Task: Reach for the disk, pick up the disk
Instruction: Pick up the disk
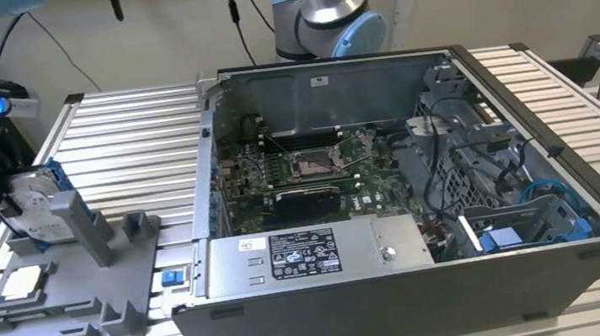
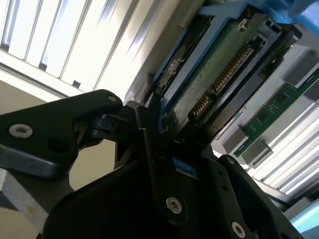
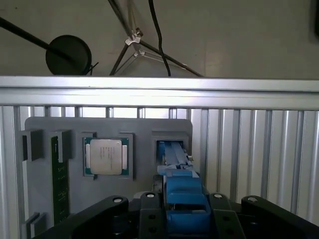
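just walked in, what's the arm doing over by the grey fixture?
The arm's claw is at the disk, which stands on edge in a slot of the grey fixture, beside the open computer case. In the first wrist view the disk's blue rail sits right in the claw, and the disk does not look lifted out yet. The square chip lies in its own pocket.

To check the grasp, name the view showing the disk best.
The exterior view: the disk stands on edge, label face visible. The second wrist view shows its circuit board close up; the first wrist view, its blue rail edge-on.
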